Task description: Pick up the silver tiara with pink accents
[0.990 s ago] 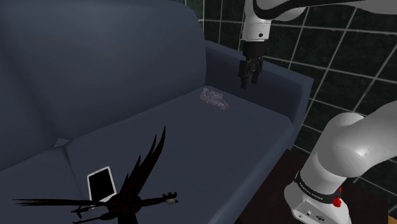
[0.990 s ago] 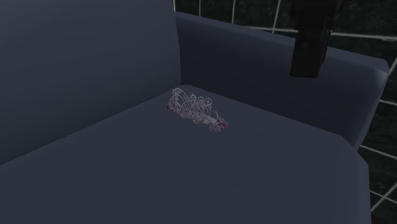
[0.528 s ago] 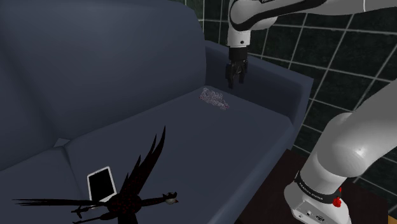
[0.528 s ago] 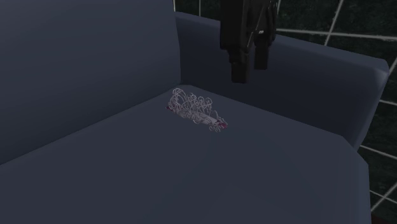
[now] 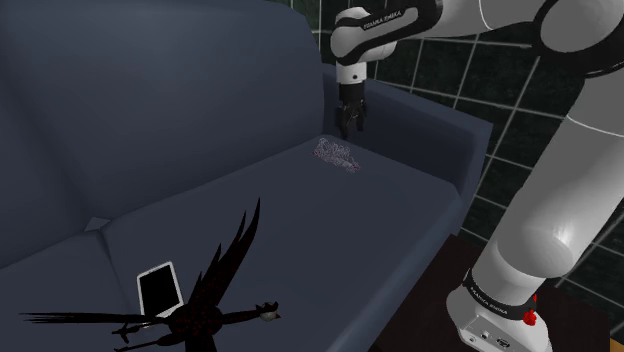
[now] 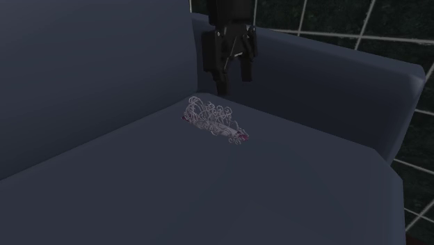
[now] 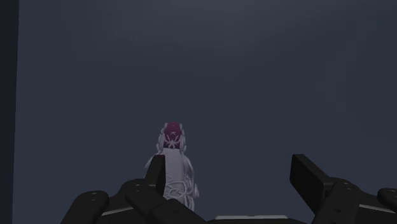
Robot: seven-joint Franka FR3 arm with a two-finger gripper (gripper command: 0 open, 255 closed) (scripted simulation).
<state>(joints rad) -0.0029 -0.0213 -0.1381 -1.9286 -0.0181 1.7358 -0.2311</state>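
Right of centre in the upper shoulder view, the black gripper (image 5: 352,126) hangs just above the silvery, pink-tipped tiara (image 5: 337,154) on the dark sofa seat (image 5: 300,230); the second exterior view's upper middle agrees, and the wrist view shows fingers (image 7: 308,177) wide apart, empty.

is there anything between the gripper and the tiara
Nothing. In the second exterior view the open gripper hangs above the tiara, and the gap between them shows only the dark sofa behind.
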